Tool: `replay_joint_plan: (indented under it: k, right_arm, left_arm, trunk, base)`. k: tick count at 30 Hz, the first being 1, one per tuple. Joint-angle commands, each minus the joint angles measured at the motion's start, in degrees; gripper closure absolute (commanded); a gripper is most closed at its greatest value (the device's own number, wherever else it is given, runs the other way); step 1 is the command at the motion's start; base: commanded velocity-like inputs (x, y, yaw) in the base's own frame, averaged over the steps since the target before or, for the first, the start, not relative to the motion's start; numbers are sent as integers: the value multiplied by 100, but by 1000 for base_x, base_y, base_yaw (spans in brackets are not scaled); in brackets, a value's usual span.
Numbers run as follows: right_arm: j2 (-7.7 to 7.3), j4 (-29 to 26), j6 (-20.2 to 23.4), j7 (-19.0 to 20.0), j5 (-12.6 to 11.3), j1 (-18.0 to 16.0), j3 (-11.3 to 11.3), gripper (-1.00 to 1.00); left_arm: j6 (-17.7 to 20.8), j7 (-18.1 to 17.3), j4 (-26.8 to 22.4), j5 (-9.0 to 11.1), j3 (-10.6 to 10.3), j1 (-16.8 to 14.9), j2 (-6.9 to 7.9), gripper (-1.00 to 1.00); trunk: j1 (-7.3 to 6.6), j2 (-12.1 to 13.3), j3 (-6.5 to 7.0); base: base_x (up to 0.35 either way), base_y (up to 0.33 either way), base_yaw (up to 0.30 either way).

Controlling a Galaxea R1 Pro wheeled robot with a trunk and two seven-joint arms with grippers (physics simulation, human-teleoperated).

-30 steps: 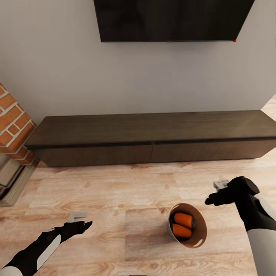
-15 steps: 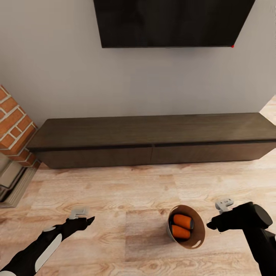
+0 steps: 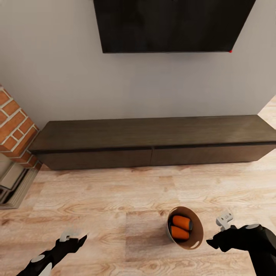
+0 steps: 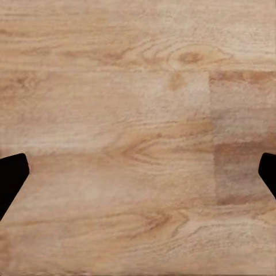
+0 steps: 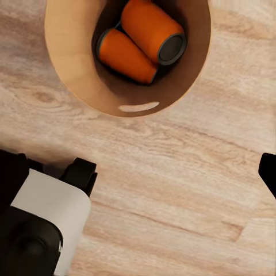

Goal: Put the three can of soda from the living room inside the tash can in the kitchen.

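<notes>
The trash can (image 3: 199,229) stands upright on the wood floor, its copper-brown inside seen from above. Two orange soda cans (image 3: 182,221) (image 3: 179,232) lie inside it, one against the other. In the right wrist view the bin (image 5: 69,54) holds the same two cans (image 5: 150,29) (image 5: 123,56). A dark blue can is out of view. My right gripper (image 3: 211,242) hovers just right of the bin, open and empty. My left gripper (image 3: 81,240) hangs over bare floor well to the left, and its fingertips (image 4: 11,178) stand wide apart, open.
A long dark wood cabinet (image 3: 153,140) runs along the grey wall under a black TV (image 3: 172,25). A brick column (image 3: 15,130) and the fireplace foot (image 3: 11,180) stand at the left. My own base (image 5: 40,224) sits near the bin.
Both arms have dropped lower and drawn back toward me; the right gripper came down beside the bin. The view shifted slightly. The bin and cans stayed put.
</notes>
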Motion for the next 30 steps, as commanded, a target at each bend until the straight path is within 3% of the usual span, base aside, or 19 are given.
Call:
replay_joint_plan:
  k: [1, 5, 8, 11, 12, 16, 19, 20, 24, 25, 28, 29, 30]
  right_arm:
    - [24, -1, -101, -2, -6, 47, -63, -100]
    - [221, 19, -623, -29, -23, 294, -483, -100]
    - [280, 44, -878, -38, -28, 361, -628, -100]
    - [504, 146, -1616, -68, -38, 449, -1151, -100]
    - [697, 313, -2248, -174, -42, 481, -1641, -100]
    - [952, 806, -3306, -529, -46, 503, -2381, -100]
    - [1011, 1255, -3741, -770, -50, 508, -2770, -100]
    - [1016, 1696, -4053, -969, -57, 509, -3060, -100]
    - [1016, 2314, -4816, -1187, -151, 509, -3525, -100]
    - [1027, 2626, -5291, -1335, -226, 512, -3854, -100]
    - [1011, 3125, -5718, -1532, -268, 515, -4152, -100]
    - [907, 3710, -6015, -1648, -282, 515, -4279, -100]
    - [873, 3849, -6077, -1667, -284, 516, -4297, -100]
  left_arm:
    - [-101, 0, 112, -1, -2, 6, 0, -100]
    - [-800, -22, 938, 2, 0, 26, -20, -100]
    - [-922, -30, 1095, -1, -1, 29, -25, -100]
    - [-1170, -32, 1302, -4, -10, 33, -27, -100]
    - [-1421, -33, 1515, 0, -12, 40, -37, -100]
    - [-1897, -43, 2055, 0, -19, 47, -52, -100]
    - [-2235, -47, 2427, -2, -24, 49, -62, -100]
    - [-2513, -49, 2740, -4, -30, 50, -71, -100]
    - [-2806, -51, 3014, 1, -32, 143, -92, -100]
    - [-2956, -46, 3080, 5, -32, 280, -102, -100]
    - [-3185, -44, 3141, 18, -32, 463, -105, -100]
    - [-3415, -72, 3192, 39, -27, 714, -104, -100]
    - [-3464, -78, 3200, 42, -24, 783, -106, -100]
  trunk:
    - [-23, 42, 19]
    - [-110, 202, 91]
    - [-176, 322, 144]
    - [-242, 443, 198]
    - [-264, 483, 216]
    - [-352, 643, 288]
    - [-418, 764, 342]
    - [-440, 804, 360]
    - [-528, 964, 432]
    - [-550, 1004, 450]
    - [-616, 1124, 503]
    - [-638, 1165, 521]
    - [-659, 1205, 539]
  base:
    - [0, 0, 0]
    - [0, 0, 0]
    - [0, 0, 0]
    - [0, 0, 0]
    - [0, 0, 0]
    - [0, 0, 0]
    - [0, 0, 0]
    - [0, 0, 0]
    - [0, 0, 0]
    - [0, 0, 0]
    - [0, 0, 0]
    - [0, 0, 0]
    - [0, 0, 0]
